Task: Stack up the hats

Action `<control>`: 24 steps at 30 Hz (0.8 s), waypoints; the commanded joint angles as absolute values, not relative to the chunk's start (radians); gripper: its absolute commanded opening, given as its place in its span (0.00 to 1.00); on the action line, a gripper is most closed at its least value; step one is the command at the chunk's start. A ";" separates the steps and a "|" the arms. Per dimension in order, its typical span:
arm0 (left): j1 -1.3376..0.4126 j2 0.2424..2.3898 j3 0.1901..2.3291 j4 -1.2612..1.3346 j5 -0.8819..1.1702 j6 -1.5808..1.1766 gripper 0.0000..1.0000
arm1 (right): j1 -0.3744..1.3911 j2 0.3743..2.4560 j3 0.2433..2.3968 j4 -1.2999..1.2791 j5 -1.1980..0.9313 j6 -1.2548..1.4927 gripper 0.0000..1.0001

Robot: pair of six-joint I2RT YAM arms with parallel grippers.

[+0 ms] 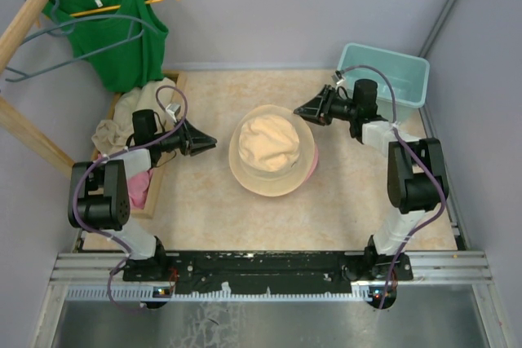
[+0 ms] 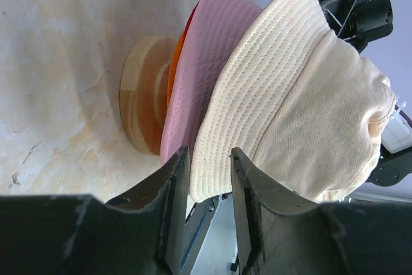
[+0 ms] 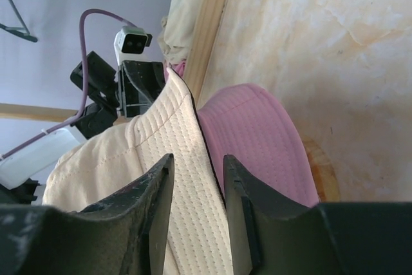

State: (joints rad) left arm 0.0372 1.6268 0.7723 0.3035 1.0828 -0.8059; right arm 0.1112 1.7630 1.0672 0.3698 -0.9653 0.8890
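Left fingers (image 2: 177, 185) parted, moderate gap, nothing pinched. On my top feed they point right at the left side of the hat stack, tips near the brim but apart from it. Right fingers (image 3: 158, 198) also parted, holding nothing I can confirm. They point left at the stack's far-right edge, just beside the brim. On the right wrist feed the beige brim edge lines up with the gap, but I can't tell if it sits between the tips or beyond them.

Stack is mid-table (image 1: 351, 201), between the two arms. Beige hat (image 1: 269, 143) on top, crown up, brim spread wide. Pink hat (image 2: 206, 69) directly under it, brim peeking out on the right in the top view. Under pink I see the orange hat (image 2: 175, 62) as a thin edge and a sliver of the red hat (image 2: 192, 16). Both are mostly covered and only show on the left wrist feed. Whole pile rests on a round wooden disc (image 2: 138, 94) lying on the table.

Around it:
- teal bin (image 1: 391, 71) at the far-right corner, behind the right arm
- wooden tray (image 1: 160, 193) along the left edge, with beige cloth (image 1: 114, 132) and pink cloth (image 1: 139, 187) in it
- green tank top (image 1: 122, 38) on a hanger, far left
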 commanded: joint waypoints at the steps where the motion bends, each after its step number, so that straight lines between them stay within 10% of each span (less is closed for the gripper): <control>1: 0.040 1.625 0.763 0.304 1.092 -0.783 0.38 | 0.120 1.778 1.064 0.430 -1.003 0.903 0.38; 11: 0.039 1.638 0.757 0.311 1.100 -0.778 0.38 | 0.147 1.773 1.049 0.428 -1.027 0.908 0.34; 18: 0.040 1.639 0.752 0.312 1.104 -0.778 0.38 | 0.161 1.788 1.033 0.451 -1.040 0.935 0.02; 24: 0.039 1.626 0.740 0.310 1.104 -0.777 0.38 | 0.105 1.751 0.949 0.478 -0.987 0.953 0.00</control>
